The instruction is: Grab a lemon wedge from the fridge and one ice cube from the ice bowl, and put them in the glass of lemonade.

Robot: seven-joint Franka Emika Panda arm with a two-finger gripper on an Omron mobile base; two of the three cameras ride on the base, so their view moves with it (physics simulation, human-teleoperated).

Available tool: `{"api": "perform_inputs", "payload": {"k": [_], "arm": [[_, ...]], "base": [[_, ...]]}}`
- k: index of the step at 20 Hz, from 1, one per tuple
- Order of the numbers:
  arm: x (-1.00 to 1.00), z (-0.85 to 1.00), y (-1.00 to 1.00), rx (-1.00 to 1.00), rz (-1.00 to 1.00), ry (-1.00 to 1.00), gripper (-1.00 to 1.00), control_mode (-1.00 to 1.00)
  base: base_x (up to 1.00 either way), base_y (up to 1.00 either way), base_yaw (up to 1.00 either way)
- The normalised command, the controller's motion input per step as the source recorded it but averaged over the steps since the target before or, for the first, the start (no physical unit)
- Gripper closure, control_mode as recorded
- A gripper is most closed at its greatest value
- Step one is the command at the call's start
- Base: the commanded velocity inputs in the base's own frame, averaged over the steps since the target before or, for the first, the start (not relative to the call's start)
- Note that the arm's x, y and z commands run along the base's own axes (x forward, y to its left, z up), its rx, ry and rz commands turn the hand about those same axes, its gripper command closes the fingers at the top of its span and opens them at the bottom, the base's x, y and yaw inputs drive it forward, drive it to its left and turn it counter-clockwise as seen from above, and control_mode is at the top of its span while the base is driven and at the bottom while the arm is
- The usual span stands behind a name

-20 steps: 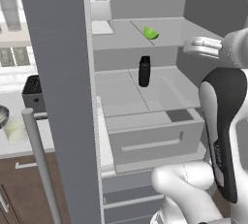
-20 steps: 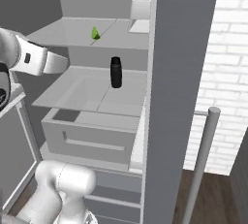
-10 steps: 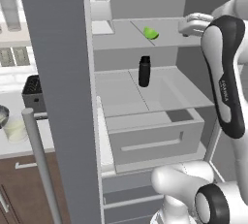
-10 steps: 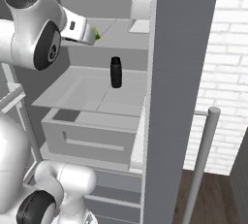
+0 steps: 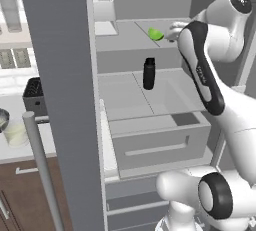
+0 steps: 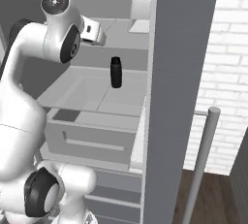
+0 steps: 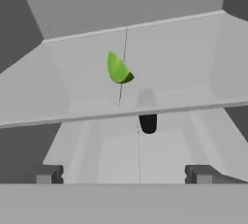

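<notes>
Open fridge (image 5: 60, 75), lemon wedge (image 5: 156, 34) on upper shelf, hidden rightward, fingers (image 7: 48, 174) spread apart.

Lemon wedge (image 5: 155, 34) on upper fridge shelf (image 5: 125, 37); dark bottle (image 5: 148, 73) below

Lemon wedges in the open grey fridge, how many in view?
1. The small yellow-green lemon wedge lies on the upper pale grey shelf, above and to the right of the small dark bottle standing one shelf down. The grey fridge door may hide more.
</notes>
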Motion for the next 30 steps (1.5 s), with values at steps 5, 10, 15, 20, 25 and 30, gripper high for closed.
{"api": "perform_inputs", "payload": {"k": [5,10,15,20,25,30], "arm": [[0.7,0.56,0.18,-0.09,0.17,0.0,-1.0,-1.0],[0.91,0.1,0.04,-0.11,0.21,0.08,-1.0,-1.0],[0.87,-0.09,0.0,-0.14,0.13,0.15,-1.0,-1.0],[0.01,-0.11,0.0,-0.01,0.0,0.0,-1.0,-1.0],[0.14,-0.6,0.01,0.0,0.0,0.01,-1.0,-1.0],[0.1,-0.44,0.12,-0.01,-0.01,0.02,-1.0,-1.0]], "base": [[0.0,0.0,0.0],[0.0,0.0,0.0],[0.0,0.0,0.0],[0.0,0.0,0.0],[0.0,0.0,0.0],[0.0,0.0,0.0]]}}
